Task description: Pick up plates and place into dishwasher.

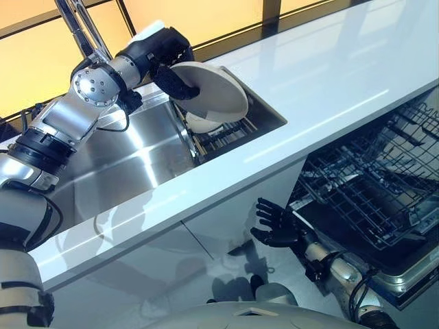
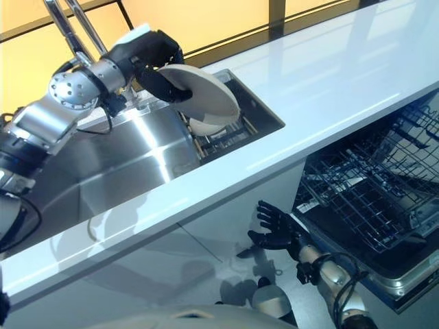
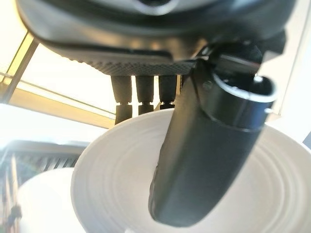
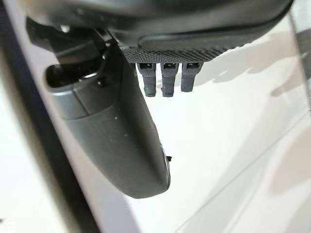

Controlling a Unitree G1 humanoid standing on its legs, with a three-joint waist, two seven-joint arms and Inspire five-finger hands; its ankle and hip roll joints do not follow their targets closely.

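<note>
**Plate lifted from the sink rack, dishwasher waiting open**

On the left, the left hand (image 1: 168, 65) holds a white plate (image 1: 214, 91) by its rim, thumb on the face and fingers behind, so the plate hangs tilted above the sink (image 1: 130, 154). Under it a second plate (image 1: 202, 123) stands in the drying rack (image 1: 230, 133). The white tabletop (image 1: 329, 82) separates the sink from the dishwasher rack (image 1: 370, 185), pulled out on the right, probably to receive the plate. The right hand (image 1: 274, 223) hangs low before it, fingers spread and empty.
</note>
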